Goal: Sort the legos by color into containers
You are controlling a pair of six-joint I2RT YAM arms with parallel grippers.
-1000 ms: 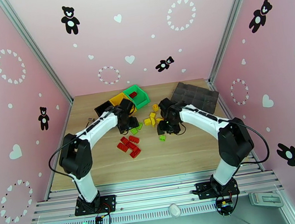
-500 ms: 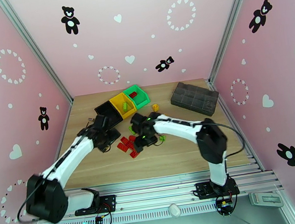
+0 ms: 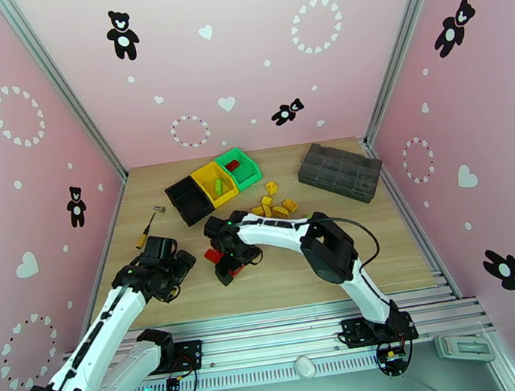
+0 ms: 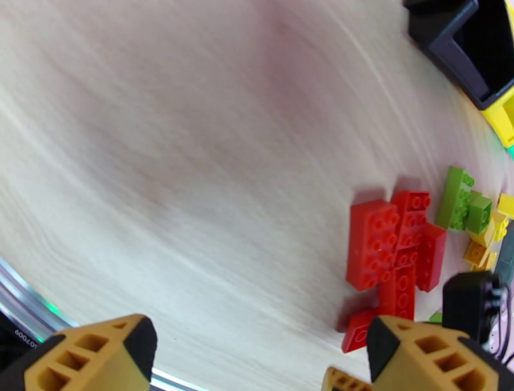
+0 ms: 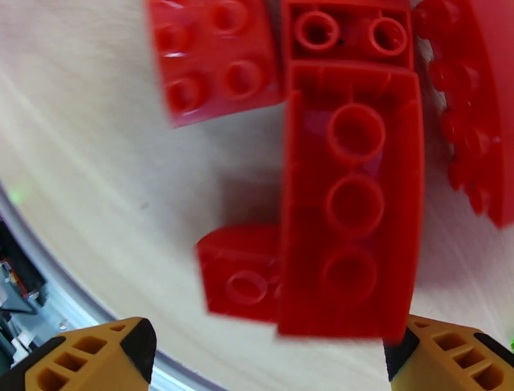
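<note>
- The right hand (image 5: 266, 350) hovers low over the red legos (image 4: 393, 251) near the middle of the worktop (image 3: 304, 262), spread wide with nothing gripped.
- The left hand (image 4: 260, 342) is likewise wide apart and empty, off to the left of that cluster over bare wood.
- I'd say a red pick is the step in hand: lower, close on one brick, then carry it to the containers (image 3: 200, 177) at the back.
- The long red brick (image 5: 350, 212) lies hollow side up, its long axis running straight away from the wrist, so the hand would close across its narrow width.
- It touches its neighbours, so lifting it alone needs care.
</note>
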